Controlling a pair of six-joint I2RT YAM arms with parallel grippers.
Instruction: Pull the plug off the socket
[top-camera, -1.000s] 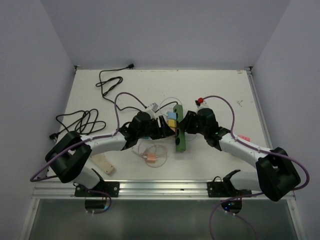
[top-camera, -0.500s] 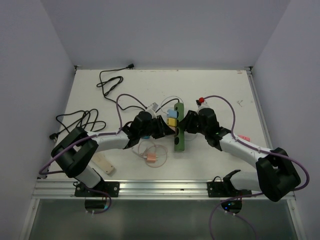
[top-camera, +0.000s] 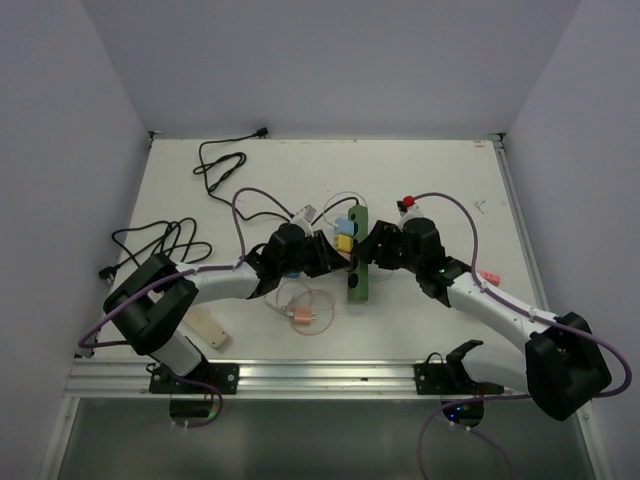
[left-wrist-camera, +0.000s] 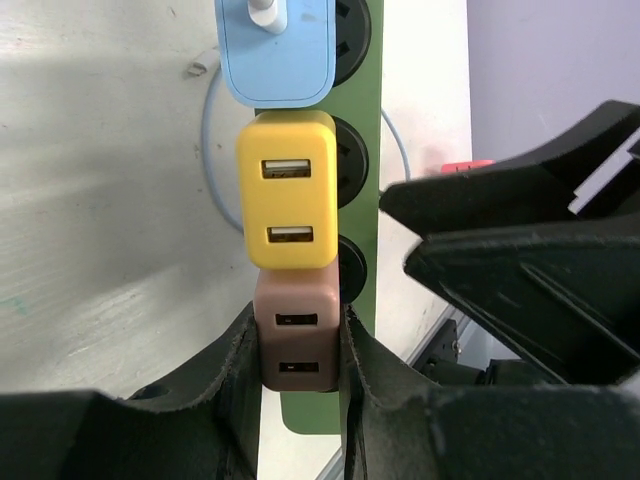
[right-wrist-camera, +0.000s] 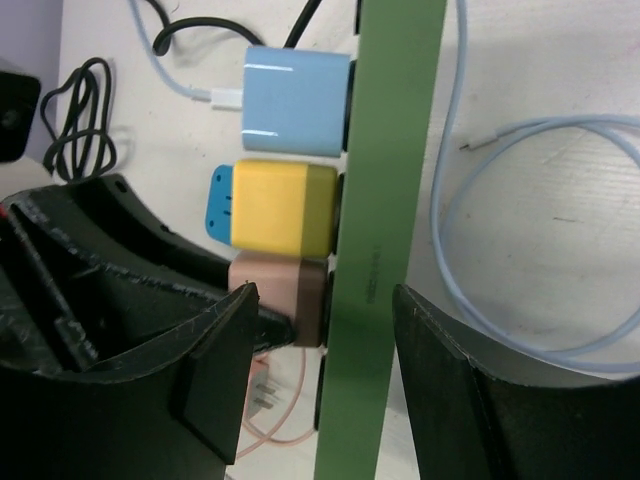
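Note:
A green socket strip (top-camera: 358, 265) lies mid-table with a blue plug (left-wrist-camera: 275, 55), a yellow plug (left-wrist-camera: 288, 190) and a pink-brown plug (left-wrist-camera: 295, 335) seated side by side. My left gripper (left-wrist-camera: 297, 345) is shut on the pink-brown plug, one finger on each side, and the plug still sits in its socket. In the top view the left gripper (top-camera: 333, 258) comes from the left. My right gripper (right-wrist-camera: 325, 320) is open and straddles the strip (right-wrist-camera: 385, 200) and the pink-brown plug (right-wrist-camera: 280, 295). In the top view the right gripper (top-camera: 372, 252) is at the strip's right side.
Black cables lie at the back left (top-camera: 215, 165) and left (top-camera: 160, 240). A pink adapter with looped cable (top-camera: 300, 318) and a beige block (top-camera: 210, 328) lie near the front. A pale blue cable (right-wrist-camera: 540, 250) curls right of the strip. A red-topped item (top-camera: 405, 200) is part of my right arm.
My left gripper has moved in and closed on the pink-brown plug. The right arm's elbow has shifted right; its gripper stays over the strip.

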